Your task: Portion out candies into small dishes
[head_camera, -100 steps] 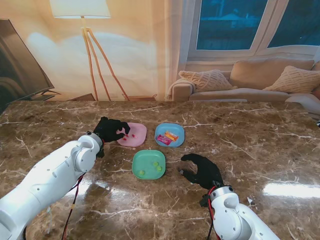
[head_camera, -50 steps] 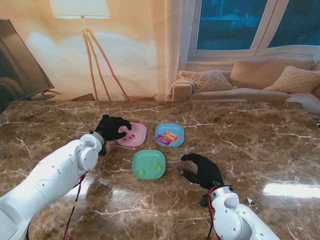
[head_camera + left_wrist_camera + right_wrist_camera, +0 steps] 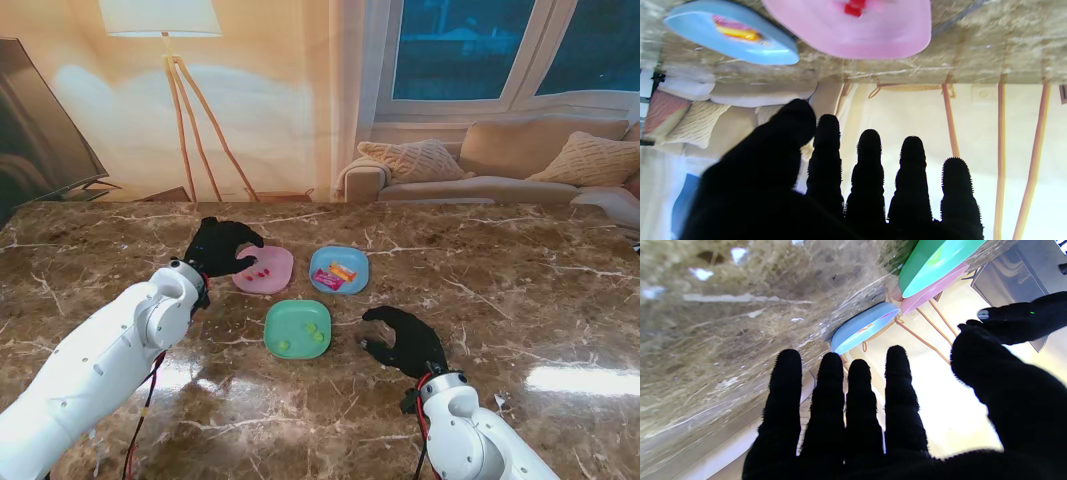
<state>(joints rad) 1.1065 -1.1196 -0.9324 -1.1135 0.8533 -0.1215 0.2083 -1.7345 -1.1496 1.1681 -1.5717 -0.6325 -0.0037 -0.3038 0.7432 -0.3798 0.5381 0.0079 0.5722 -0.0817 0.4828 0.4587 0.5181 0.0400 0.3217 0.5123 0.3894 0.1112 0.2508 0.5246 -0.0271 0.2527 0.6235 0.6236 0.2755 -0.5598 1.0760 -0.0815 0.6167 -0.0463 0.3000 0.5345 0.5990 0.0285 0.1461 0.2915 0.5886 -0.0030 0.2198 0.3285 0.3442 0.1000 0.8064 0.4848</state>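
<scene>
Fingers [image 3: 869, 173] of left hand [image 3: 220, 247] spread, nothing held, hovering at pink dish [image 3: 266, 268] holding red candies [image 3: 261, 271]. Right hand [image 3: 403, 340] open, empty, beside green dish [image 3: 297, 328]. Candies likely tiny, light, hard, slippery: pinch across sides with thumb and forefinger.

pink dish [image 3: 853, 33] cut off, red candy [image 3: 853, 7] blurred

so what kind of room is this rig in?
Likely a living room, or a mock-up of one: a sofa with cushions under a window, a tripod floor lamp, and a marble-look table.
</scene>
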